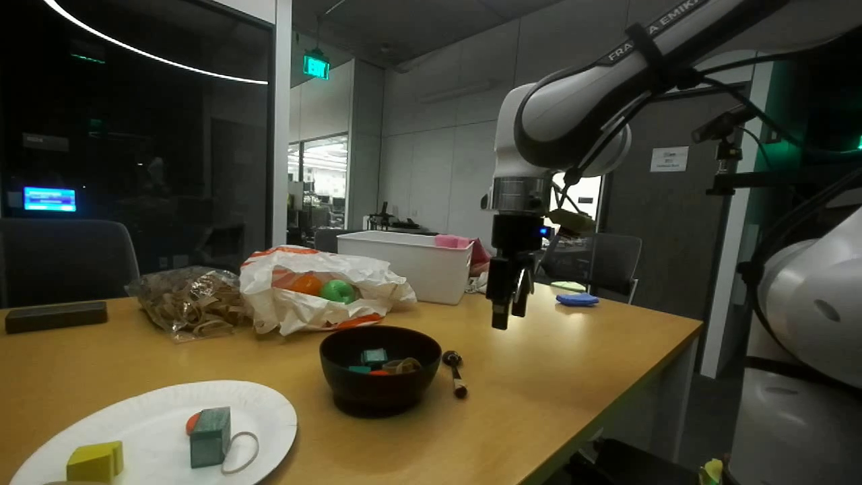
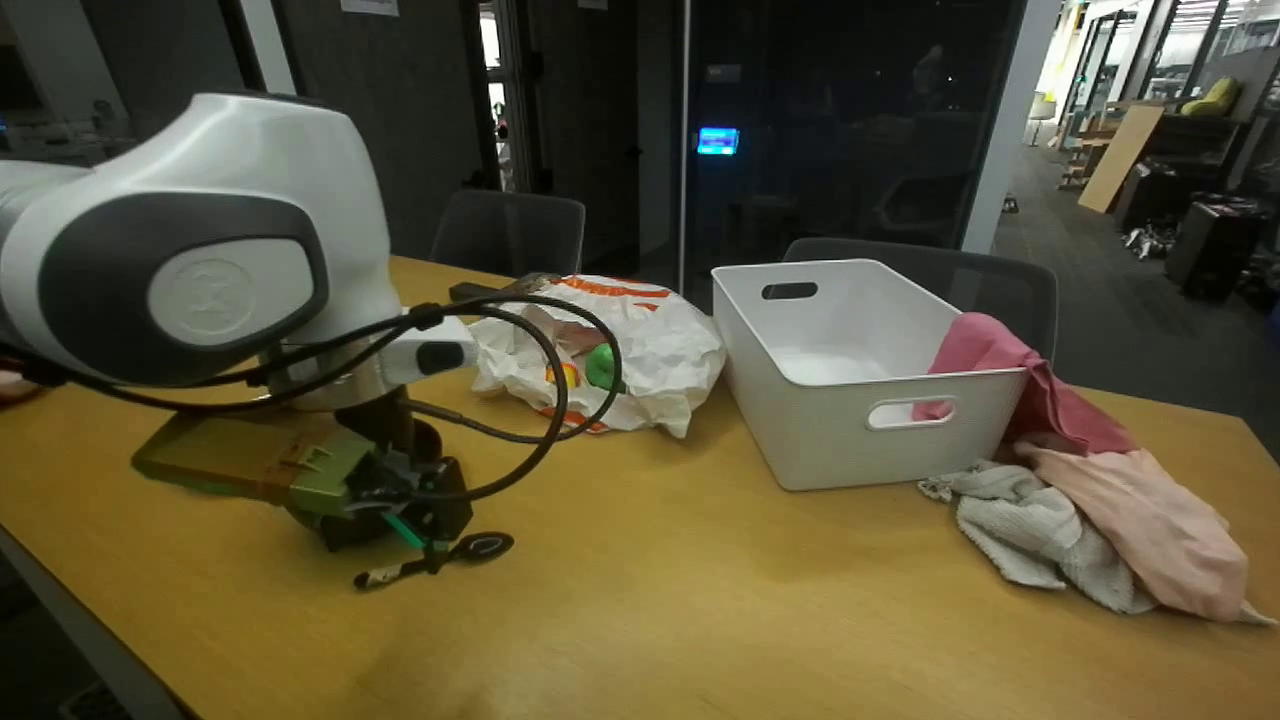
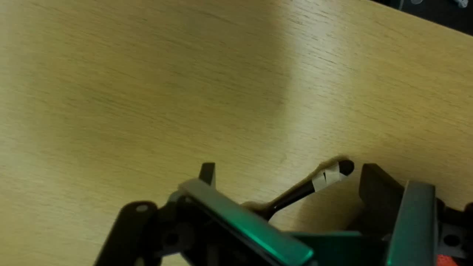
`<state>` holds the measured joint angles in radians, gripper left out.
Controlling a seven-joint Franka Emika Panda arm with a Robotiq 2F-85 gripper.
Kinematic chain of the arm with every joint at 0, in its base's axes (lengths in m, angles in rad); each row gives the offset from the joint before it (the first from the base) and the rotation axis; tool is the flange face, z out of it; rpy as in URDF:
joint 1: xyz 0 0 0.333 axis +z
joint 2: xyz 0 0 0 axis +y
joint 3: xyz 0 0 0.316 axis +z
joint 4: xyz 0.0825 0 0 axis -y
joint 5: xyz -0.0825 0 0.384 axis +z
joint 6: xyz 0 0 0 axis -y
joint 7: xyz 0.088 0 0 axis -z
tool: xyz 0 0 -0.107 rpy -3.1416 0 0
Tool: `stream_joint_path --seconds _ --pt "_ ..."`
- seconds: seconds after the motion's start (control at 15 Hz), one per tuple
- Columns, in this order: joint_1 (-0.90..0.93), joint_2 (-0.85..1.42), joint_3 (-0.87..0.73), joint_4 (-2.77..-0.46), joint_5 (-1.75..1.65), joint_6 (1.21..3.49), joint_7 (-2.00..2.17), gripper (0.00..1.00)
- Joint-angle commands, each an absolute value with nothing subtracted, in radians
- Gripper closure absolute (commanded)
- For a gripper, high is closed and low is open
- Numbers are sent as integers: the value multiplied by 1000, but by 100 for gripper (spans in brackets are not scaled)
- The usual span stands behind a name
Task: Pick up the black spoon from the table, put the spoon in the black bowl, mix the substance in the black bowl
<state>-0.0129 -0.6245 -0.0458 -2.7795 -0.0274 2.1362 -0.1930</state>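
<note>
In an exterior view the gripper (image 1: pixel 510 317) is held above the table (image 1: pixel 539 384), pointed downward, with a gap seen between its jaws. The spoon (image 1: pixel 456 372) is laid on the table just beside the bowl (image 1: pixel 377 395), apart from the gripper, with its rounded end turned away from the camera. In the bowl, the substance (image 1: pixel 374 358) is made up of teal, orange-red and tan pieces. Near the bowl a plate (image 1: pixel 273 411) is cut off at the lower edge of the view; a yellow block (image 1: pixel 94 462), a grey-green block (image 1: pixel 210 439) and a red piece (image 1: pixel 192 422) are set on it. Behind the bowl, a white bag (image 1: pixel 316 265) is placed between a clear bag (image 1: pixel 195 303) and a bin (image 1: pixel 404 269). In an exterior view a pink cloth (image 2: pixel 985 345) is draped over the bin's rim, and a grey cloth (image 2: pixel 1035 530) and a peach cloth (image 2: pixel 1155 535) are bunched on the table beside it. There the gripper is partly covered by cables (image 2: pixel 424 316) and a green part (image 2: pixel 240 455), its jaws cannot be read, and the spoon is seen on the table just below it in that view. In the wrist view the jaws are spread wide; the spoon's handle, wrapped near its end with pale tape (image 3: pixel 326 180), is seen between the fingers (image 3: pixel 412 221), while the rounded end is hidden behind one of them.
</note>
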Motion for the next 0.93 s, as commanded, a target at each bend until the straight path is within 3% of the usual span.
stream_joint_path --seconds 0.0,0.87 --pt "20 -548 -28 -2778 -15 2189 -158 0" --pt "82 -272 44 -2779 25 2546 -17 0"
